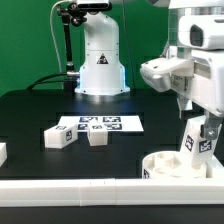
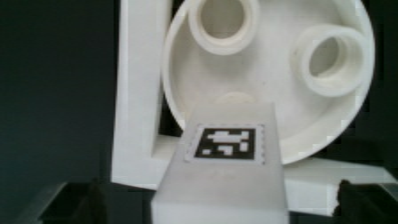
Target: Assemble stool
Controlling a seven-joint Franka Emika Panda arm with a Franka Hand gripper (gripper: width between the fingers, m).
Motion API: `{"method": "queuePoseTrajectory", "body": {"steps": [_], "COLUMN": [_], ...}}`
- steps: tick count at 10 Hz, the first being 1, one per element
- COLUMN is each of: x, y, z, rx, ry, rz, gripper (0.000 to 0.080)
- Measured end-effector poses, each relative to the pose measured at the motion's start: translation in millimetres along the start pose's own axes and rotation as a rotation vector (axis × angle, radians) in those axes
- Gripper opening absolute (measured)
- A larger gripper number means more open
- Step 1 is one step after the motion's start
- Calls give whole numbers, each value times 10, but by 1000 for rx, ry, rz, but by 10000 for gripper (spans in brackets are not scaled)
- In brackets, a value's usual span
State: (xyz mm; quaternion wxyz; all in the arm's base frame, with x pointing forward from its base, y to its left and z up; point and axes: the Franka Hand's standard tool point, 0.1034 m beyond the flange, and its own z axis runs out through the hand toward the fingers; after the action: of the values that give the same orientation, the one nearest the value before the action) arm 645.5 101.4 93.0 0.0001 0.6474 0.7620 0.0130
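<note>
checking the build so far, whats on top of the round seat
One leg stands upright on the round seat, a tag on its side, right below the open pincer. Its foot hides that socket; two other sockets show empty.

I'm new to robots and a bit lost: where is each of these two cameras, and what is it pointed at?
Exterior view: off the arm, facing across the black table at the robot's base; shows the gripper above a leg standing in the seat.
Wrist view: on the wrist, looking past its dark fingertips at the leg and seat.
Shared: leg and seat.
</note>
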Motion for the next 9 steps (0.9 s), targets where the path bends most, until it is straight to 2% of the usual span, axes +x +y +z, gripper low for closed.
{"method": "queuePoseTrajectory", "body": {"steps": [5, 7, 9], "x": [-19, -27, -27], "y": [-24, -24, -20], "z": [40, 39, 28], "rx": [7, 7, 6], "ry": [-7, -8, -8], "rz": [-7, -6, 0], "gripper": [649, 372, 344]}}
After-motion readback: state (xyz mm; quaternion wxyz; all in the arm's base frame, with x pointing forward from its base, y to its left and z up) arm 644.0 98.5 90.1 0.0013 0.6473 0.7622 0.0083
